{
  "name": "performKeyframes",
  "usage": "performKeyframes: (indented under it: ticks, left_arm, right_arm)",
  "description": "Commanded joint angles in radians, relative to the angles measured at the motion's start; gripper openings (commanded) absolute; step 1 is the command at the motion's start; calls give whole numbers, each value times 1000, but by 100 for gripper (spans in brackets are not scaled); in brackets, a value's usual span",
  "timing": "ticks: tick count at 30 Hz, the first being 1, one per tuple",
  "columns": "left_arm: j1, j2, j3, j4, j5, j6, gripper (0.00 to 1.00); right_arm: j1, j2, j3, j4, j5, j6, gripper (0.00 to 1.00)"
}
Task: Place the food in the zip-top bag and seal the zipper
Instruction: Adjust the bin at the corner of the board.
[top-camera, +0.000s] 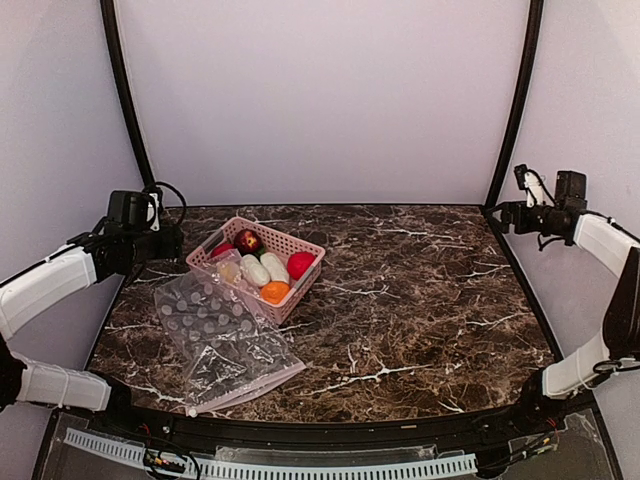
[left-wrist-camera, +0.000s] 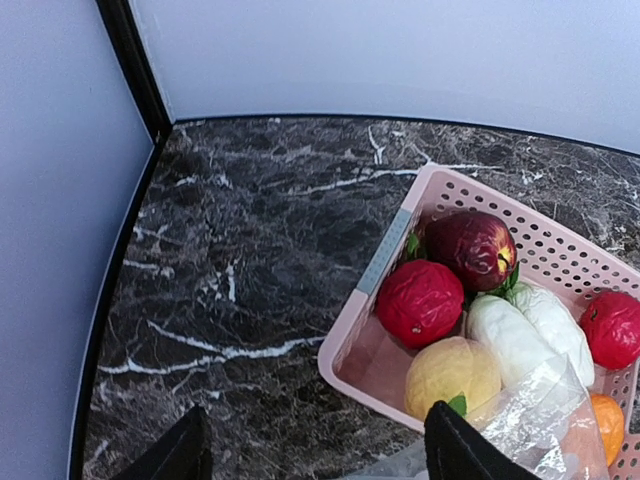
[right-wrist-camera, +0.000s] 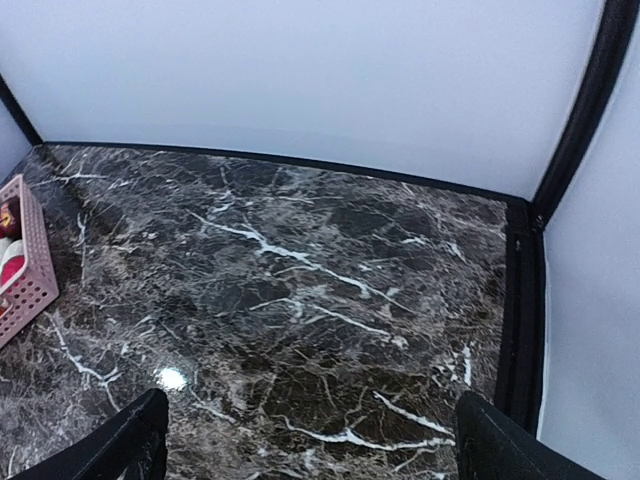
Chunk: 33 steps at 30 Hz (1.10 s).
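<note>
The tabletop (top-camera: 420, 300) is dark marble-patterned and enclosed by pale walls. A pink basket (top-camera: 302, 244) stands on its far-left area and holds all the food. The left wrist view shows a dark maroon fruit (left-wrist-camera: 472, 248) at the far corner, a red round fruit (left-wrist-camera: 420, 302) just beside it, and a yellowish-tan round fruit (left-wrist-camera: 452, 372) nearest the camera. Two white oblong pieces (left-wrist-camera: 512, 338) lie side by side in the middle, with a second red fruit (left-wrist-camera: 612, 328) and an orange fruit (left-wrist-camera: 600, 425) towards the other end. The zip-top bag (top-camera: 215, 335) lies flat and crinkled on the tabletop on the near side of the basket. Its far edge overlaps the basket's near rim and covers part of the contents. The zipper (top-camera: 255, 388) runs along the bag's near edge, facing the arm bases. No food is inside the bag. The left fingers (left-wrist-camera: 185, 452) are spread with nothing between them, held above the tabletop just left of the basket. The right fingers (right-wrist-camera: 140, 440) are spread wide and empty, raised over the far-right corner, well apart from the basket and the bag.
</note>
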Motion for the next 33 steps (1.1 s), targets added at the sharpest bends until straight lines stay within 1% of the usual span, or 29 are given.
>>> performKeyframes:
  ticks: [1,2,4,7,9,11,13,16,19,23,27,29,33]
  left_arm:
    - [8,40,103,-283,-14,-183,70]
    - [8,46,106,-324,-16,-201,69]
    - [9,51,88,-327,-19,-237,69]
    - [13,85,80,-299,-8,-265,69]
    - [21,141,109,-297,21,-288,69]
    - [31,232,142,-295,50,-308,69]
    - [40,296,171,-287,81,-326,80]
    - [51,363,201,-276,143,-381,82]
    - [52,411,218,-239,175,-429,78]
    - [52,466,244,-229,211,-478,74]
    - [51,526,279,-191,257,-473,70]
    - [50,561,312,-189,259,-469,69]
    - [31,619,371,-146,326,-483,64]
  right_arm:
    - [123,-26,110,-130,-5,-70,96]
    - [155,-41,103,-134,-2,-83,96]
    - [205,-82,56,-94,-8,-85,96]
    - [229,-129,-53,-3,-92,-91,97]
    - [235,-144,-99,17,-117,-107,96]
    - [237,-149,-131,30,-131,-95,96]
    - [236,-147,-147,34,-155,-77,96]
    - [237,-133,-154,50,-186,-50,95]
    - [237,-107,-150,49,-196,-40,94]
    - [237,-88,-152,52,-191,-41,94]
    - [237,-61,-154,57,-196,-42,94]
    - [237,-49,-148,53,-200,-38,94]
    - [239,-45,-151,54,-210,-43,94]
